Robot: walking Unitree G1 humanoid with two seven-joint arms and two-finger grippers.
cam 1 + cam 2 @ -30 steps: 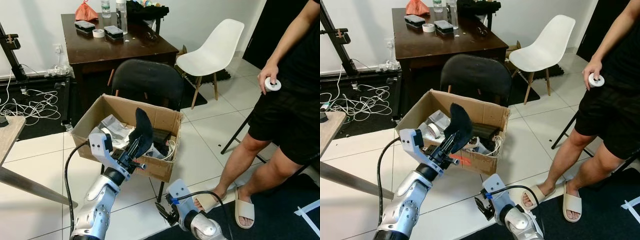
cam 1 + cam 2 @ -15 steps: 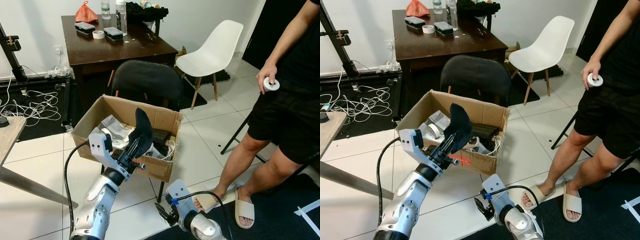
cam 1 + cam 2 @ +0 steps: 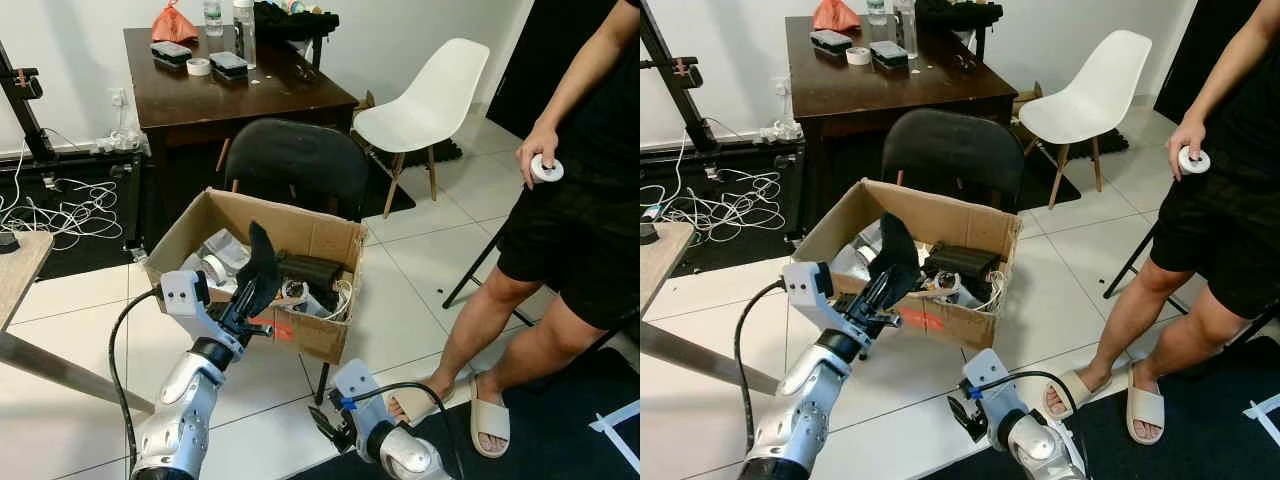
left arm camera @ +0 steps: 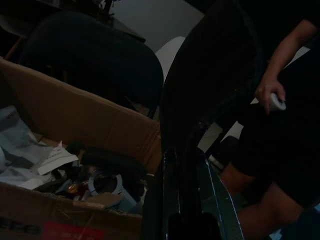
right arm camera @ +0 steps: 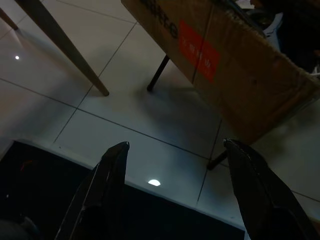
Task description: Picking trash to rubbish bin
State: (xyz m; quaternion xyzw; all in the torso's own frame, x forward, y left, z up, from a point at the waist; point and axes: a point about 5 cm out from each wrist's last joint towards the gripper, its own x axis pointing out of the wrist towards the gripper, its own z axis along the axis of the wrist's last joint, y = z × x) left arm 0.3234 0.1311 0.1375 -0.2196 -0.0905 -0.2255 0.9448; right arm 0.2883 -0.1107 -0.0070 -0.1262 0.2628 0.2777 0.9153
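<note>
A black floppy piece of trash (image 3: pixel 262 262) stands pinched in my left gripper (image 3: pixel 247 312), which is shut on its lower end. It leans over the front wall of the open cardboard box (image 3: pixel 312 340), above crumpled paper (image 3: pixel 222 252), a tape roll and a black bundle (image 3: pixel 310 270) inside. In the left wrist view the black piece (image 4: pixel 215 75) rises between the fingers, with the box's contents below. My right gripper (image 3: pixel 322 420) hangs low near the floor in front of the box; its fingers (image 5: pixel 110 170) are spread open with nothing between them.
The box rests on a black chair (image 3: pixel 295 160). Behind it stand a dark wooden desk (image 3: pixel 240 95) and a white chair (image 3: pixel 430 100). A person (image 3: pixel 570 230) in sandals stands at the right. Cables (image 3: pixel 50 210) lie on the floor at left, near a slanted table leg (image 3: pixel 60 370).
My left arm has drawn back and to the left. The black piece has tilted and come lower, nearer the box's front left. The right arm has stayed put.
</note>
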